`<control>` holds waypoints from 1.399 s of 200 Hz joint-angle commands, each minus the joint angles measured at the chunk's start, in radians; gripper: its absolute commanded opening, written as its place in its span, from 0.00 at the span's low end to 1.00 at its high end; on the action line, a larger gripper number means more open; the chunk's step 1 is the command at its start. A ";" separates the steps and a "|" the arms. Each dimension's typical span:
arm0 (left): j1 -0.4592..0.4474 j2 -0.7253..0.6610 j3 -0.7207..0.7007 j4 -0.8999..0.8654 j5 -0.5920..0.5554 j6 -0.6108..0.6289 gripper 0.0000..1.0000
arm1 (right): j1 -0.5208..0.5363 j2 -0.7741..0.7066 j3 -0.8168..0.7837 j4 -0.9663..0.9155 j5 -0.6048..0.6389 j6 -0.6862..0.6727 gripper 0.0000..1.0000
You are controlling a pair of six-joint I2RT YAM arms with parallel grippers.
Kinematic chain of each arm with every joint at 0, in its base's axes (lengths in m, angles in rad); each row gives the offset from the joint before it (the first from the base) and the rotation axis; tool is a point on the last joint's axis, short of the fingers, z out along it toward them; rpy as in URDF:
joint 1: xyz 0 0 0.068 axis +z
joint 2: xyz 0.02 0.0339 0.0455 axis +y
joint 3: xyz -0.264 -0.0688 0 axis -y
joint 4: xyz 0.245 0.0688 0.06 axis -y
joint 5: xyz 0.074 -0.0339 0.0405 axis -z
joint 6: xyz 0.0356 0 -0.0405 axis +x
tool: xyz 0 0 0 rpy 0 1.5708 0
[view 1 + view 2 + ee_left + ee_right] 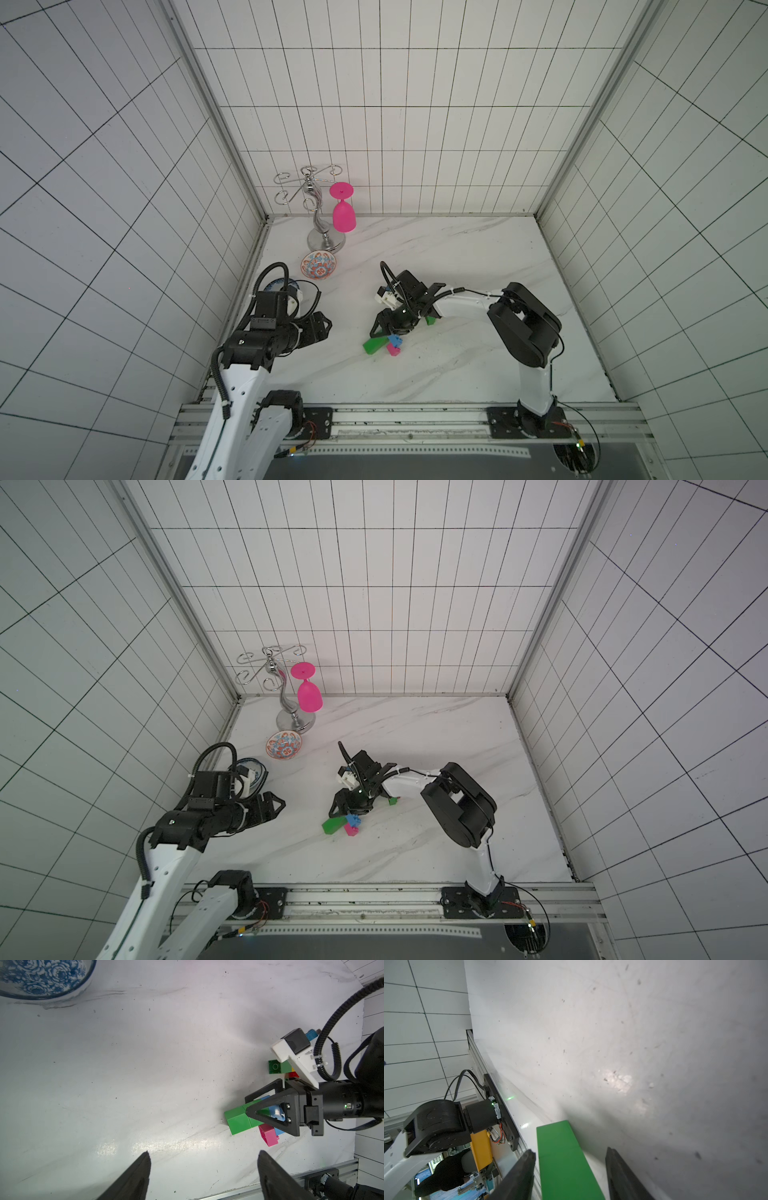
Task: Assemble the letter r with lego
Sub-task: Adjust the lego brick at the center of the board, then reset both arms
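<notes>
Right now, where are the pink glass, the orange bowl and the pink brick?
pink glass [344,217]: a top view, on its cup.
orange bowl [318,264]: a top view, its patterned inside.
pink brick [269,1134]: left wrist view, its side face.

Cool, even overhead light filling both top views, wall tiles [83,208] bowing toward the edges, white glare patches shining on the counter [166,1145] in both wrist views, soft shadow pooling beside the green brick [562,1157], near foreground blurring
</notes>
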 commanded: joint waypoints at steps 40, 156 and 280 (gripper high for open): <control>0.003 0.009 0.010 0.031 0.063 0.014 0.81 | -0.028 -0.085 0.021 -0.018 0.165 -0.087 0.74; -0.119 0.057 0.050 0.545 0.060 -0.245 0.90 | -0.139 -0.882 -0.171 -0.333 1.121 -0.444 0.78; -0.011 0.346 -0.185 1.460 -0.424 -0.033 0.98 | -0.575 -1.329 -0.911 0.528 1.280 -0.584 0.98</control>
